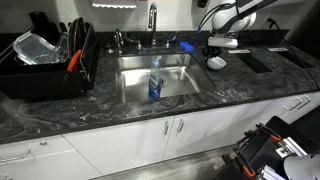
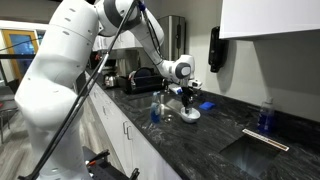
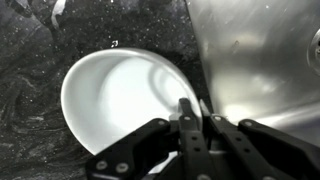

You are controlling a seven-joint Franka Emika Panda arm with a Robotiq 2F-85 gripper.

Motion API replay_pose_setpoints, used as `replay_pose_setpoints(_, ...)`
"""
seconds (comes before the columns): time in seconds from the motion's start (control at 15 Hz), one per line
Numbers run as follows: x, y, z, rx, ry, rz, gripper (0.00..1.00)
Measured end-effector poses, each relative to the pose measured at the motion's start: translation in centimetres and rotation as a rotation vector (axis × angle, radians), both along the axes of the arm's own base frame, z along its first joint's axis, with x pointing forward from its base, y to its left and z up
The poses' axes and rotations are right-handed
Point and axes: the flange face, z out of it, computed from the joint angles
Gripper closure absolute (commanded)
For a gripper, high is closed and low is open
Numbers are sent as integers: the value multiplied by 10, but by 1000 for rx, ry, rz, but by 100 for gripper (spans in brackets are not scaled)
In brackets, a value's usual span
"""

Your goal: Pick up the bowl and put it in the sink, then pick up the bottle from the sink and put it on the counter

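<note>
The white bowl (image 1: 216,63) (image 2: 188,114) is by the counter (image 1: 240,85) just beside the sink (image 1: 135,80); I cannot tell whether it rests on the stone or hangs just above it. In the wrist view the bowl (image 3: 115,95) fills the left half. My gripper (image 3: 193,112) (image 1: 222,44) (image 2: 186,98) is above it, and its two fingers are closed to a thin gap on the bowl's near rim. The clear bottle with the blue label (image 1: 155,86) (image 2: 157,108) stands upright in the sink basin. The shiny sink wall (image 3: 260,60) lies right next to the bowl.
A black dish rack (image 1: 60,75) holding a clear plastic container (image 1: 35,48) stands at the far side of the sink. The chrome faucet (image 1: 152,20) and a small flat blue object (image 1: 186,45) are behind the basin. A dark rectangular cutout in the counter (image 1: 257,62) (image 2: 250,150) lies beyond the bowl.
</note>
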Motion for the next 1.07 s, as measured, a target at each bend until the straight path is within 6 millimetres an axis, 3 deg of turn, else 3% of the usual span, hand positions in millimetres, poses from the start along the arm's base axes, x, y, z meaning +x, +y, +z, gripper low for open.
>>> replay_pose_setpoints(0.53,-4,57,11,163,-62,266,98)
replay_pose_setpoints(1.0,-11,73,7,251,-95,406,98)
replay_pose_setpoints(1.07,-10,75,7,260,-102,422,91)
